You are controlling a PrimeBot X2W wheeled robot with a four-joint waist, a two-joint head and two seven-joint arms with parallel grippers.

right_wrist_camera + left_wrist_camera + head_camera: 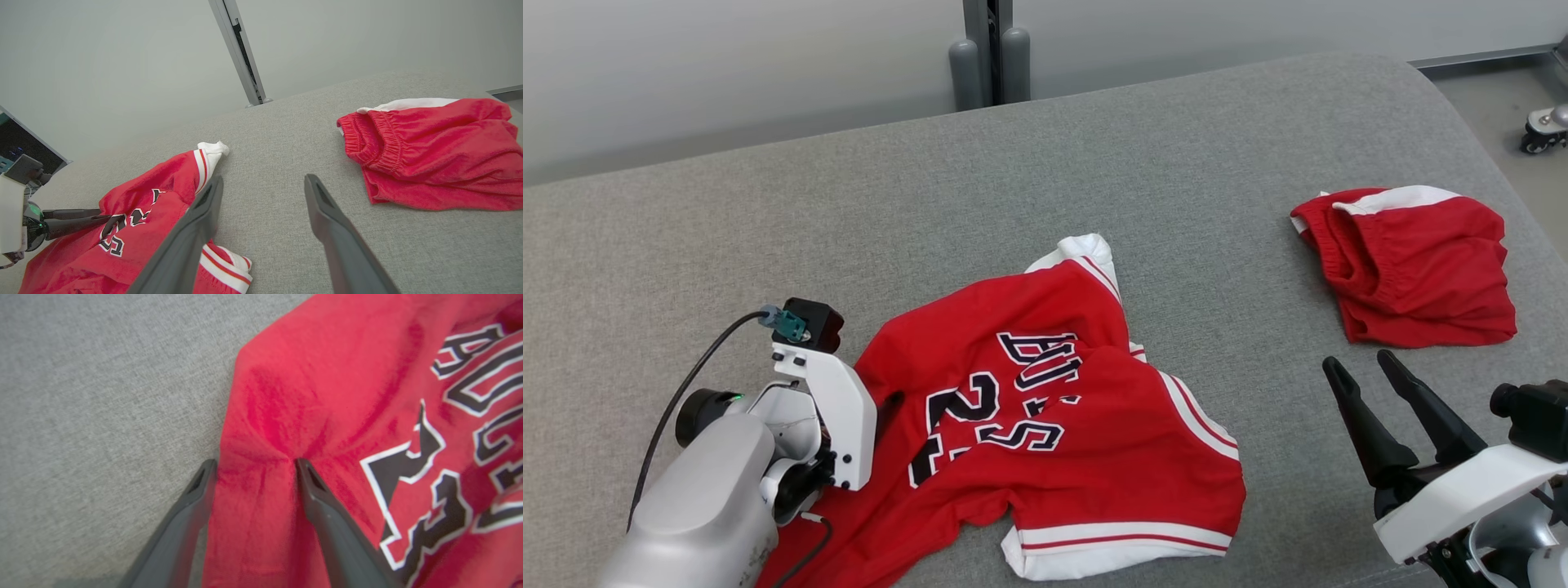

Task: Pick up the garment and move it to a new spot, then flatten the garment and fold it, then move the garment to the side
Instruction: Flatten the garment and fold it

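The garment (1045, 408) is a red jersey with white trim and black-and-white lettering, lying crumpled on the grey padded table (1094, 163). My left gripper (886, 408) points down at its left edge. In the left wrist view the left gripper (253, 465) is open and straddles a strip of the red cloth (327, 396): one fingertip (204, 473) is at the hem, the other presses into a pucker. My right gripper (1359, 361) hovers open at the lower right, holding nothing. In the right wrist view it (264, 179) is over bare table, the jersey (135, 212) to its left.
A pair of red shorts (1413, 265) with a white band lies bunched at the table's right side, also near the right gripper (429, 155). A grey post (988, 49) stands behind the table. A caster wheel (1543, 131) sits on the floor at the far right.
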